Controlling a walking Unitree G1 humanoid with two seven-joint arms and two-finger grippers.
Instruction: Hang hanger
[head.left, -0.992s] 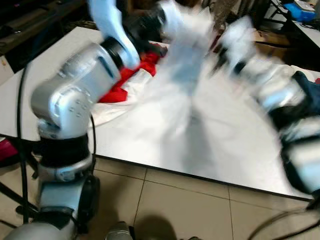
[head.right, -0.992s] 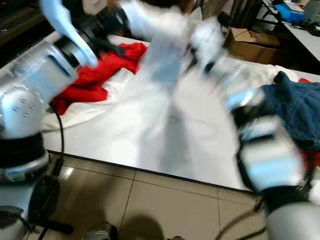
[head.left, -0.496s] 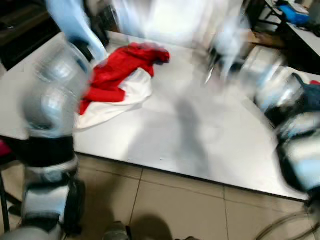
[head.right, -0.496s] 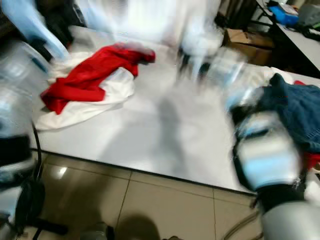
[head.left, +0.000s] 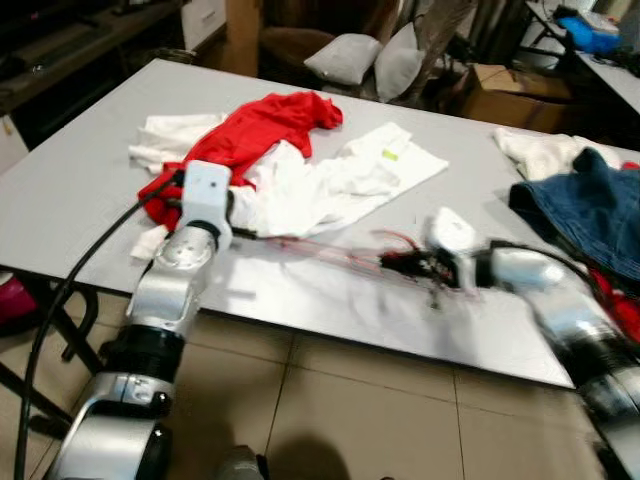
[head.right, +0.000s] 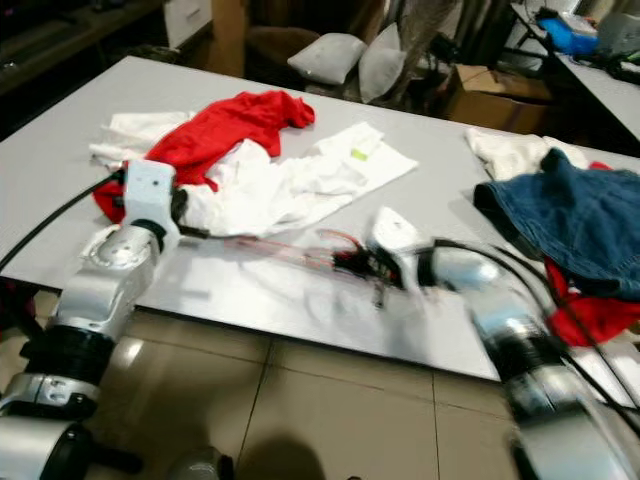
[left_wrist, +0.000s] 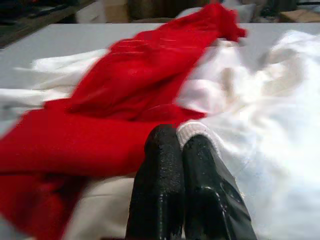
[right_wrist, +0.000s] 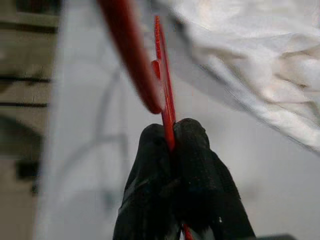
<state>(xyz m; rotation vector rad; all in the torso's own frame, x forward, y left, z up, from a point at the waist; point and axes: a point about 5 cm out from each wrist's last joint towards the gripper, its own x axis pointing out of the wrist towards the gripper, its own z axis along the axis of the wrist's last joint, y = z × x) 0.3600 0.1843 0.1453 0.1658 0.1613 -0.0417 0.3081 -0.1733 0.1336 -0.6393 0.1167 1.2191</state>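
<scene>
Head views: hanger (head.left: 330, 252) is thin, red and blurred; it lies low over the tabletop (head.left: 80, 160) between both arms, beside the white garment (head.left: 330, 185) and red cloth (head.left: 255, 125).
Risk: the hanger may catch the white garment and drag it off the tabletop, I think.
Left wrist view: left gripper (left_wrist: 182, 137) has its fingers pressed together on a fold of white fabric; a loose pinch could slip.
Right wrist view: right gripper (right_wrist: 170, 135) pinches the hanger's thin red bar between its fingers; such a narrow hold may let the hanger twist.
</scene>
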